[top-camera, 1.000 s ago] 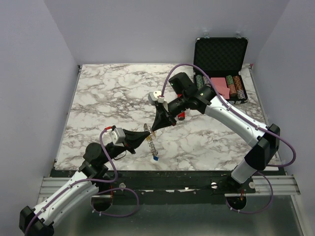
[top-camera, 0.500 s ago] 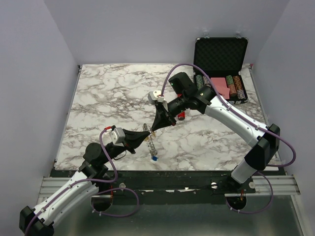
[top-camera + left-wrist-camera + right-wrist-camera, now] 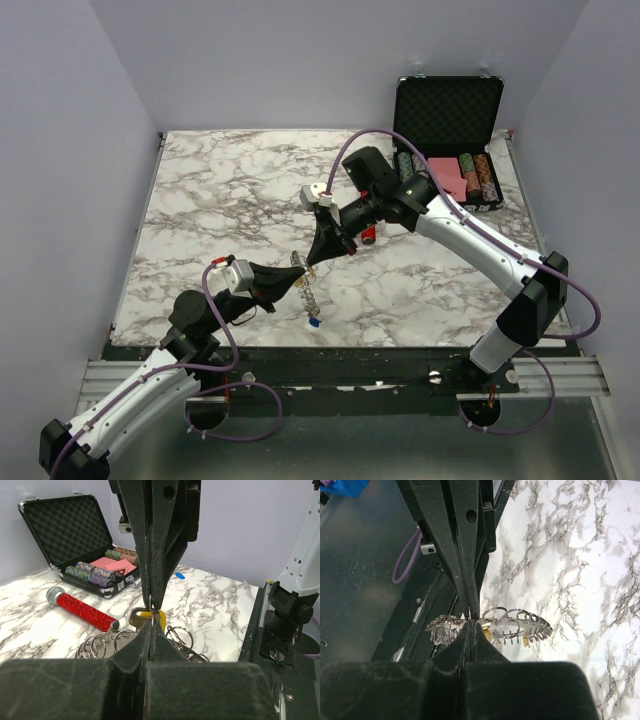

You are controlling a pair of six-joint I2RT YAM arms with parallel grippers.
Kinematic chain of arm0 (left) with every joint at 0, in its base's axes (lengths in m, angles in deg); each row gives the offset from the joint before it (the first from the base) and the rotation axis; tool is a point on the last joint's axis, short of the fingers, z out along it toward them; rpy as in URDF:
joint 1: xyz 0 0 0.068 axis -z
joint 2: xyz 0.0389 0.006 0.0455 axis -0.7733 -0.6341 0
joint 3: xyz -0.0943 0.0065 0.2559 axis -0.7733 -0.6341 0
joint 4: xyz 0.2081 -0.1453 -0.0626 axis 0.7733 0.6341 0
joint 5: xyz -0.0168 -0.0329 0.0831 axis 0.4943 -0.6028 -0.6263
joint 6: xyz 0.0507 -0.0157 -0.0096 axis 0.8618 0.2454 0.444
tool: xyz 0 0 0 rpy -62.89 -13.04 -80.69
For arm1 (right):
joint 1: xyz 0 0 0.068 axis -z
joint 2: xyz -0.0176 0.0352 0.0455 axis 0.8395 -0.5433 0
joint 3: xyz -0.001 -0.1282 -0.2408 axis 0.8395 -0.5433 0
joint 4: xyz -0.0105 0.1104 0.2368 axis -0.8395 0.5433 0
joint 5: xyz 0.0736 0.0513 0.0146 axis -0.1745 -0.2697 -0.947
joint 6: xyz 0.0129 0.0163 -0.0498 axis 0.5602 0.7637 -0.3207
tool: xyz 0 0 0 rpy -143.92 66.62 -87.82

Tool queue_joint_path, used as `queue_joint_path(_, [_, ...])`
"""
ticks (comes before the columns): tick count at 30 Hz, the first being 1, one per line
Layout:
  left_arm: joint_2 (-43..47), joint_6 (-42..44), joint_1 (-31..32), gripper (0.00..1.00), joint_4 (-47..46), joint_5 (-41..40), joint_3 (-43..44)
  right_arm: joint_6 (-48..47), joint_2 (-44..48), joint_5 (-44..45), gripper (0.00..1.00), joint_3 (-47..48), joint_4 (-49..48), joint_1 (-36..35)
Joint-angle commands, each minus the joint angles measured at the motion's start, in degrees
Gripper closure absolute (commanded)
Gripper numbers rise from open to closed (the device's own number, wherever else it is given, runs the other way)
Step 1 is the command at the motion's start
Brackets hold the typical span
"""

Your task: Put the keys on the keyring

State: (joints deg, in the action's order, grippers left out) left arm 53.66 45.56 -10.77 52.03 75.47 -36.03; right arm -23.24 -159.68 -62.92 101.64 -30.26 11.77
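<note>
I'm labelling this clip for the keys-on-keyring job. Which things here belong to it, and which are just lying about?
Belongs to the job:
keyring
yellow-headed key
blue-headed key

Just lying about:
red cylinder
open case
poker chips

The grey-veined white marble table [image 3: 220, 200] carries an open black foam-lined case [image 3: 447, 112] at its far right corner, a glittery red cylinder [image 3: 82, 611] and a small blue-headed key [image 3: 315, 322].
</note>
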Motion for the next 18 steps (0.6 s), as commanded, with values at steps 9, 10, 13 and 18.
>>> queue_joint_path(9, [0.2, -0.5, 0.2, 1.00, -2.9, -1.6, 0.5, 0.6, -0.7, 0.2, 1.00, -0.5, -0.9, -0.2])
queue_joint_path(10, [0.2, -0.6, 0.1, 1.00, -2.6, -1.6, 0.6, 0.8, -0.7, 0.8, 1.00, -0.1, -1.0, -0.2])
queue_joint_path(13, [0.9, -1.1, 0.1, 1.00, -1.6, -1.8, 0.3, 1.7, -0.4, 2.3, 1.00, 0.9, -0.9, -0.1])
queue_joint_path(18, [3.6, -3.2, 0.2, 1.00, 0.7, -3.9, -0.1, 0.9, 0.2, 3.8, 1.00, 1.4, 0.3, 0.1])
